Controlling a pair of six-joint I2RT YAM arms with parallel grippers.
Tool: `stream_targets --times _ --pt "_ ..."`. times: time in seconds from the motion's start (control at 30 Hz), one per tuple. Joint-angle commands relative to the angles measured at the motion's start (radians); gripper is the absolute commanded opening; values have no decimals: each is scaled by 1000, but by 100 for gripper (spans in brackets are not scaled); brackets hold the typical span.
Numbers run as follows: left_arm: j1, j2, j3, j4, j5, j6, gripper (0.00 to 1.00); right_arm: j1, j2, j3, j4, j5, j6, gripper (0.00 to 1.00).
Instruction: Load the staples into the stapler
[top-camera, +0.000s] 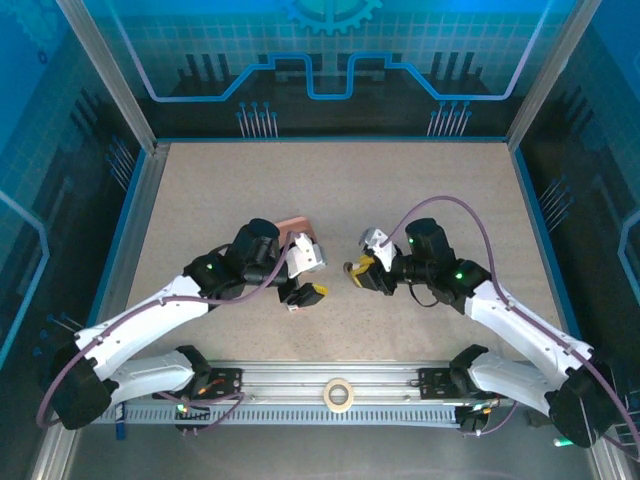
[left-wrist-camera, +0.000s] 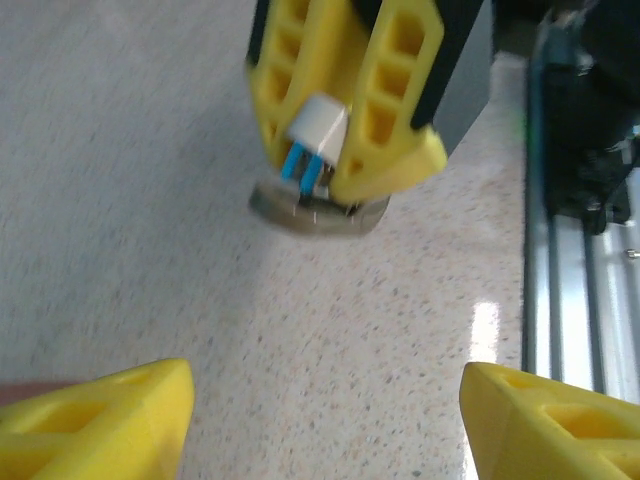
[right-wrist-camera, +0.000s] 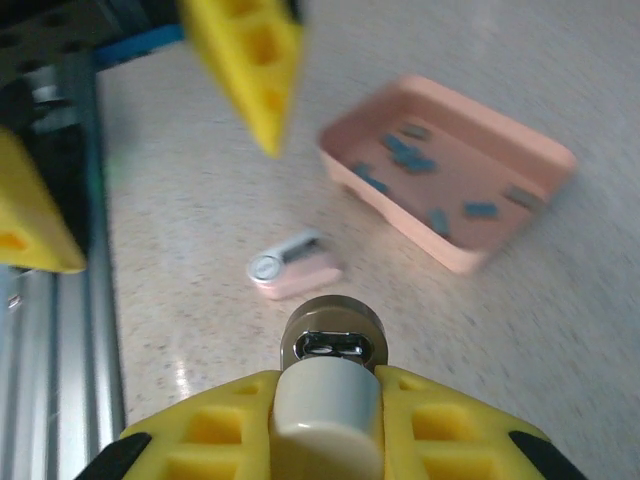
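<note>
Two grippers face each other at mid-table, and the staples lie in a tray off to one side of both.

Left side: the left gripper (left-wrist-camera: 327, 385) stands wide open and holds nothing, with bare table (left-wrist-camera: 150, 250) between its fingers. It points across at the right arm. In the overhead view the pink tray (top-camera: 293, 224) sits just beyond this arm's wrist, partly covered by it, so the fingers are turned away from the tray.

Centre: the staples (right-wrist-camera: 415, 160) are short dark strips scattered on the tray floor. Their long axes run on mixed headings, and none is lined up with either tool. A small pink and silver piece (right-wrist-camera: 293, 270) lies flat on the table in front of the tray, below the left gripper. What it is cannot be established.

Right side: the right gripper (right-wrist-camera: 328, 400) is clamped on a taupe body with a cream cap, judged to be the stapler (right-wrist-camera: 333, 340). It is held end-on, metal slot showing. In the left wrist view its lower end is well above the table.

Assessment: the tray lies up and left of the held stapler, and the free left arm is the nearer. Fetching a strip calls for that gripper to turn back toward the tray and square its fingers to one strip's long axis. The risk is a small, flat strip slipping or being gripped crooked.
</note>
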Motion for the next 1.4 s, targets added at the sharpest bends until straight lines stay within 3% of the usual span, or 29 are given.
stream_targets --times 0.0,0.23,0.9,1.13,1.23,1.27,1.33,1.37 --pt "-3 0 29 -40 137 145 71 -9 -1 14 16 -239 -218 9" --pt "-17 8 31 -24 165 208 68 7 28 14 91 -349 -245 9" --pt "-47 57 39 67 228 169 53 42 54 46 107 -354 -247 9" --pt "-47 64 38 74 230 158 39 47 56 50 117 -358 -239 8" --pt "-47 64 41 67 213 159 27 49 53 50 115 -355 -238 9" --pt "-48 63 43 60 202 165 23 48 49 48 115 -349 -231 12" --pt "-47 58 53 38 152 180 16 49 24 29 160 -266 -118 41" --pt "-47 55 54 31 122 184 14 47 5 18 184 -198 -35 49"
